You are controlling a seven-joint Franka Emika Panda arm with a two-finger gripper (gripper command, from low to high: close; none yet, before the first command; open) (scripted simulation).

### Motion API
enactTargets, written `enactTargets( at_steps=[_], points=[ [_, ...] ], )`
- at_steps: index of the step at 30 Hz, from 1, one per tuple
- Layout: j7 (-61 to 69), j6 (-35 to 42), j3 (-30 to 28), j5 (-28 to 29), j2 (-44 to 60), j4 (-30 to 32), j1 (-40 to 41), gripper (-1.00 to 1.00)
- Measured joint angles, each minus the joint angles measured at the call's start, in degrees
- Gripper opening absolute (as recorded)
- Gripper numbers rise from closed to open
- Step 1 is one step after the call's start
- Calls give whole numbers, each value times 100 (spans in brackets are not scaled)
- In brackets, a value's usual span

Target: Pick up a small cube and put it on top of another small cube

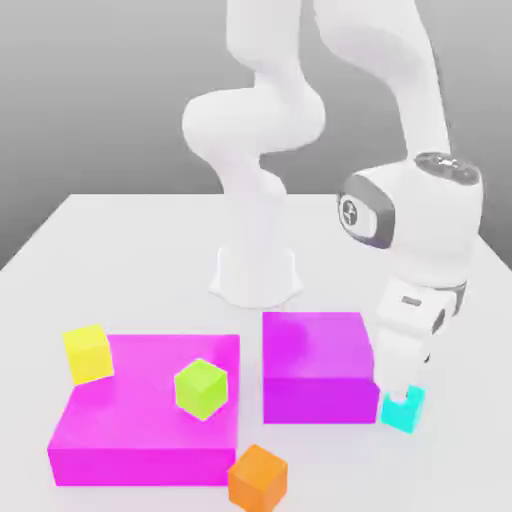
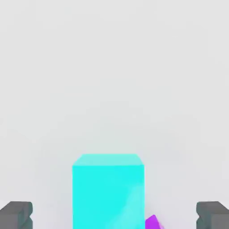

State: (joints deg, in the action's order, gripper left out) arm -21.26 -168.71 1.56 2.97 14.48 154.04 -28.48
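The small cyan cube sits on the white table, close to the right-hand magenta block on the exterior view's right. My gripper hangs straight over it, open and just above its top. In the hand view the cyan cube lies between my two dark fingertips, which stand wide apart and clear of its sides, the gripper centred on it. The small yellow cube rests at the far left corner of the large magenta block, far from the gripper.
A lime-green cube sits on the large magenta block. An orange cube lies on the table at its front right corner. The arm's white base stands behind both blocks.
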Motion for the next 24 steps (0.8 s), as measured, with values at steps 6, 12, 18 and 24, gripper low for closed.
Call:
enactTargets(
  at_steps=[6,12,18,24],
  points=[
    [-46,-320,-25,53,413,-74,-16,-100],
    [-32,35,19,47,-37,11,24,-100],
    [697,899,42,-323,-1016,-8,286,-100],
    [2582,1691,-651,-167,-1845,-82,1611,-100]
  ],
)
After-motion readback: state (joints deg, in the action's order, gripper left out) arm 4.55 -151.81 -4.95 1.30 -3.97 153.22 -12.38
